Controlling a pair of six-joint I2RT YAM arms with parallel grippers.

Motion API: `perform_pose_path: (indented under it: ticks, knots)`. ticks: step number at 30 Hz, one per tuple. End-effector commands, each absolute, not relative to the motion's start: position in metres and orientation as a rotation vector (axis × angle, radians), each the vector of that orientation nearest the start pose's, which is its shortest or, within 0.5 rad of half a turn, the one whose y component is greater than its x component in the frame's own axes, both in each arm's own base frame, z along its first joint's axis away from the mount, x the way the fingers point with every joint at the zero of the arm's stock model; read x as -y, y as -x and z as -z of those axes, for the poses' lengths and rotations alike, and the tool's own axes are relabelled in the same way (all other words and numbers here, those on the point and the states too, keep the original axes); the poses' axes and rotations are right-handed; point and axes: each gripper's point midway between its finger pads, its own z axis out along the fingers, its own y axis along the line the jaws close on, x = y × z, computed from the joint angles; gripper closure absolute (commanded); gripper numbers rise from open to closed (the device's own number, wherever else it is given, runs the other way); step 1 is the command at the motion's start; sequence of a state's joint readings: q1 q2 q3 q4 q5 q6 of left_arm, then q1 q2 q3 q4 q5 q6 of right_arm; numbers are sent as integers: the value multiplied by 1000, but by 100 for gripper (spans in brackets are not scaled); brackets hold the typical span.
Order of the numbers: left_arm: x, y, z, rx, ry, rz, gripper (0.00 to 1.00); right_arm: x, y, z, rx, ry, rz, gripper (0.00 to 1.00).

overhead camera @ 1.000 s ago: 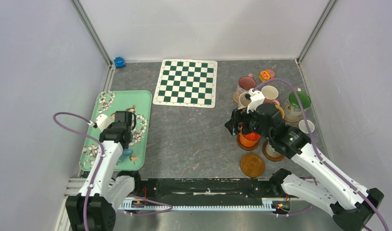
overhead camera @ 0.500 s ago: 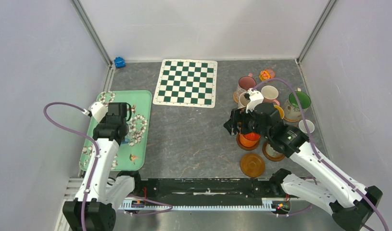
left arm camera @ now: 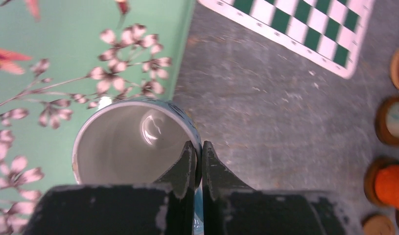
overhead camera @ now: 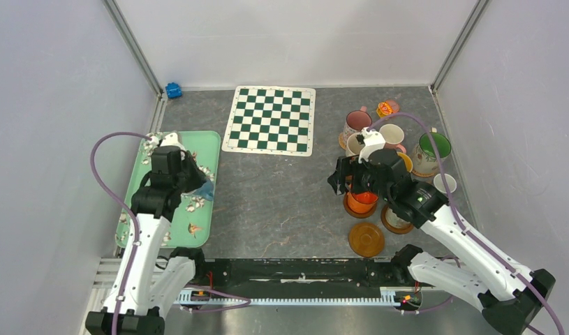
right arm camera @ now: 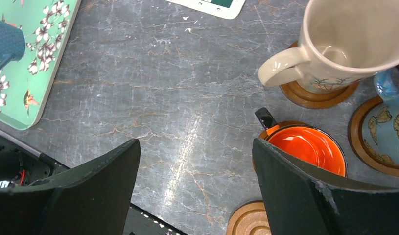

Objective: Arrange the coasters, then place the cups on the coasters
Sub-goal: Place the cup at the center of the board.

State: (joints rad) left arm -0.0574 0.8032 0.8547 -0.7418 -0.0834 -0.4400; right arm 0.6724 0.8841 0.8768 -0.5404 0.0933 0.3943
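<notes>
- Left wrist view: the left end effector (left arm camera: 197,152) is pressed together on the rim of the blue patterned cup (left arm camera: 131,144). One finger is inside the cup and one is outside.
- That cup hangs over the right edge of the mint-green tray (left arm camera: 55,29), with bare table (left arm camera: 266,112) just beside it.
- A second ago, seen from above, this arm stood nearer the bases over the tray, with the blue cup low beside it. It has since swung up and toward the table, taking the cup with it.
- By that change the pick looks done and the carry across the table just begun.
- The right end effector (right arm camera: 196,144) is spread wide and holds nothing. It hovers above the orange cup (right arm camera: 307,147), which sits on its coaster, and it has hardly shifted over the same second.
- Beyond it, the cream cup (right arm camera: 354,39) also stands on a coaster.
- One bare coaster (overhead camera: 366,239) lies nearest the arm bases. It looks the likeliest place for the blue cup, well apart from where the cup hangs now.
</notes>
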Motion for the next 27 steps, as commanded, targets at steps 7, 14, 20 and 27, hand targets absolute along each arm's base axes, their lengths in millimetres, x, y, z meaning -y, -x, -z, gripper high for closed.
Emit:
perform_pose_path:
  ticks: [7, 14, 20, 27]
  knots:
    - [97, -247, -238, -2127, -33, 314, 98, -161, -238, -249, -2025, 134, -462, 6]
    - [167, -233, -222, -2149, -320, 364, 98, -162, -239, -249, -2027, 130, -467, 6]
    - [227, -208, -203, -2134, -557, 400, 97, -159, -237, -242, -2037, 117, -455, 6]
    - [286, -173, -172, -2160, -735, 459, 95, -149, -237, -250, -2001, 80, -431, 6]
